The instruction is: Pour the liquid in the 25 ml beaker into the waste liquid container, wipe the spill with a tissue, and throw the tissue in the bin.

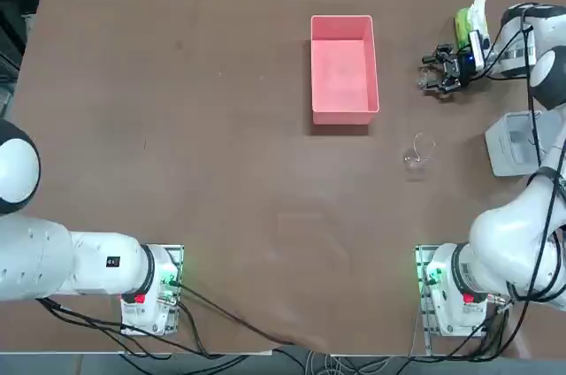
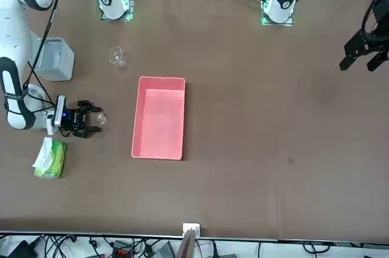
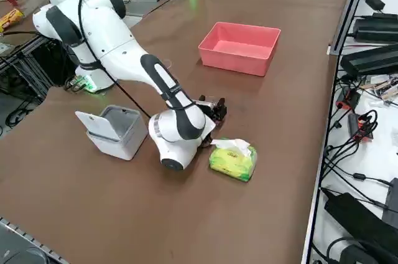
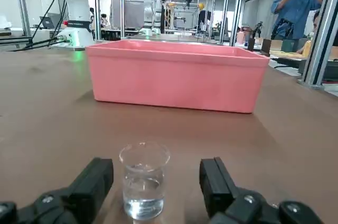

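Note:
The 25 ml beaker (image 4: 143, 180) is a tiny clear glass with some liquid in it, standing upright on the brown table. My right gripper (image 4: 156, 182) is low over the table and open, with one black finger (image 4: 94, 183) on each side of the beaker and a gap to the glass on both sides. In the front view the beaker (image 2: 100, 118) shows as a glint at the gripper's (image 2: 91, 119) tips. Beyond it lies the pink waste liquid container (image 1: 344, 70). A white tissue (image 3: 231, 146) sticks up from a green pack (image 3: 233, 160). The grey-white bin (image 1: 513, 141) stands near the table's right edge.
A larger clear glass beaker (image 1: 418, 152) stands between the pink tray and my base. My forearm lies low between the bin (image 3: 115, 130) and the tissue pack. A person in blue (image 4: 293, 7) stands beyond the table.

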`<action>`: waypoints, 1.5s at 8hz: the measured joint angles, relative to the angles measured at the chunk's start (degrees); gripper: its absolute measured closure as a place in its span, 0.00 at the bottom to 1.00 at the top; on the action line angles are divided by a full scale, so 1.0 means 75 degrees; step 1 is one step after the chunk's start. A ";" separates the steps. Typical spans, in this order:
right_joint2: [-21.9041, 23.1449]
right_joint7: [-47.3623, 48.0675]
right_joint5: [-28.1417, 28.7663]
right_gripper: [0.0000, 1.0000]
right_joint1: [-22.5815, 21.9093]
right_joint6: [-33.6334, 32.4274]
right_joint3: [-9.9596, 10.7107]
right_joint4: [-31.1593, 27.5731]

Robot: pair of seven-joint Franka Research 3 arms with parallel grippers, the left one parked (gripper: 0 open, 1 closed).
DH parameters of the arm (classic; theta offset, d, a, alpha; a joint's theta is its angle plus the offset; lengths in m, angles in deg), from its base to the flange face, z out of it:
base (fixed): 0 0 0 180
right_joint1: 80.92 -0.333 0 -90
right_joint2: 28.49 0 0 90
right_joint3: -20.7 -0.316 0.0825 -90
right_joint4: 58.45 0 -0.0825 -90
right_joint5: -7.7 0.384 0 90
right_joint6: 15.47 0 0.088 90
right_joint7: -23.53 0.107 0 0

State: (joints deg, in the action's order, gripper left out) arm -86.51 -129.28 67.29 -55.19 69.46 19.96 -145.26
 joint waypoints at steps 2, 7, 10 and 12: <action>0.0004 0.0000 0.0050 0.00 -0.0050 0.0028 0.0029 0.0004; -0.0004 0.0000 0.0205 0.00 -0.0350 0.0080 0.0066 0.0014; -0.0004 0.0000 0.0241 0.07 -0.0376 0.0079 0.0101 0.0015; -0.0003 0.0000 0.0244 0.34 -0.0414 0.0072 0.0143 0.0023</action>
State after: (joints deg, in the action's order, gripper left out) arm -86.54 -129.28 69.12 -58.29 70.00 21.03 -145.08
